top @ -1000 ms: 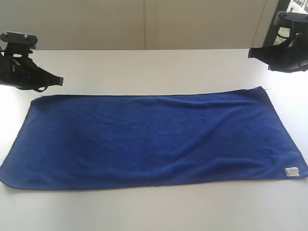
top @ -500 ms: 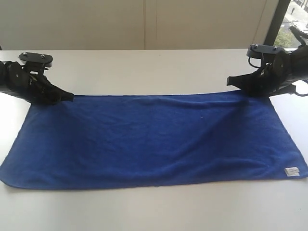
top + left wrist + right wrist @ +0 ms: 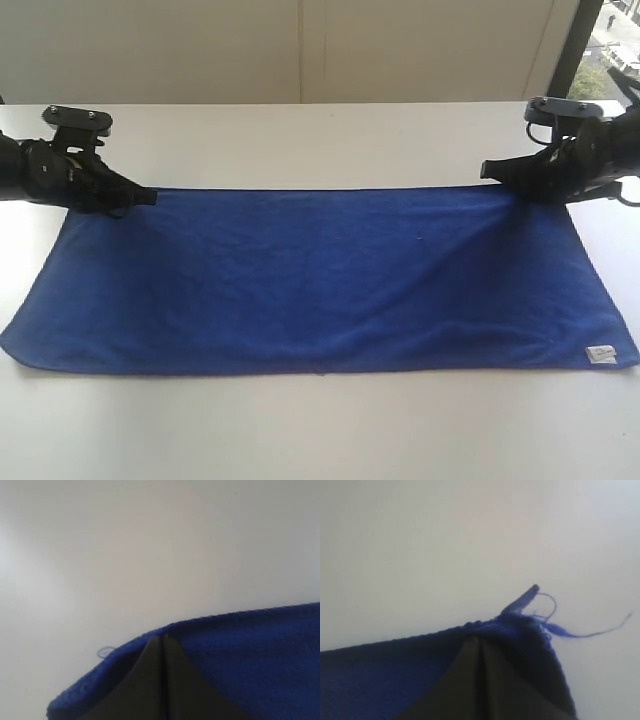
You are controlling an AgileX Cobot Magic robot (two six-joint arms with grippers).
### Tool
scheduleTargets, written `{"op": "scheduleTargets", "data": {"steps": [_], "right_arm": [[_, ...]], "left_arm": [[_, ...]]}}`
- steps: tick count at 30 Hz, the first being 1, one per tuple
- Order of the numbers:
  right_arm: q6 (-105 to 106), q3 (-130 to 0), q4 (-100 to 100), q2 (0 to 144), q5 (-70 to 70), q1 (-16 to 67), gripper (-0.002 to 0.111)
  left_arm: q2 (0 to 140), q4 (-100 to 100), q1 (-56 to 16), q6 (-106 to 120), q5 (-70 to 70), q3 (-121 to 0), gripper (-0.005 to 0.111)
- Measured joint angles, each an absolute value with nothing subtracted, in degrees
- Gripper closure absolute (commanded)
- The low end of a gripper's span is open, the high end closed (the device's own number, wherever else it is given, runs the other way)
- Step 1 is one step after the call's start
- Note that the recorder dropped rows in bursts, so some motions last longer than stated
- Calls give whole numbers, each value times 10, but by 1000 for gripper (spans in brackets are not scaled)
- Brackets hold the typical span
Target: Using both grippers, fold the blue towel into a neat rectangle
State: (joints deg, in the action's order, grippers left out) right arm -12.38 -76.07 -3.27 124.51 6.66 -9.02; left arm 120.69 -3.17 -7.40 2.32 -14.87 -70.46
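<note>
The blue towel (image 3: 320, 280) lies spread flat and lengthwise on the white table (image 3: 320, 140), its small white label (image 3: 600, 353) at the near right corner. My left gripper (image 3: 150, 197) is shut, its tip lying on the towel's far left corner. My right gripper (image 3: 487, 170) is shut too, its tip on the far right corner. In the left wrist view the closed left gripper (image 3: 161, 637) rests on the towel (image 3: 250, 655) right at its edge. The right wrist view shows the right gripper (image 3: 479, 639) on the towel (image 3: 380, 675) beside a frayed thread (image 3: 580, 634). No cloth shows between either pair of jaws.
Bare white tabletop surrounds the towel, with a strip in front of it and a band behind. A pale wall (image 3: 300, 50) stands behind the table, and a dark window frame (image 3: 565, 50) rises at the back right.
Both arms came down from the table's back corners onto the towel's far corners. The towel has since shifted a little away from the front edge, and its far edge now runs straighter.
</note>
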Motion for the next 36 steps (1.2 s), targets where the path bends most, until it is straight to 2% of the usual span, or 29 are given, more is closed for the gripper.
{"op": "scheduleTargets", "data": {"steps": [9,22,27,36], "right_arm": [[-124,-761,-19,1244,65,-94,108],[-119,-752,-15,1133,160,-95,108],[-114,-703,-13,1082,195,-95,108],[-109,-548,13,971,221,-95,108]], "left_arm": [[1212,-32,-74,28,-151,-715,107],[1111,-32,-74,33,16,-731,107],[1067,-32,-74,35,84,-713,107],[965,-32,-74,35,159,-599,107]]}}
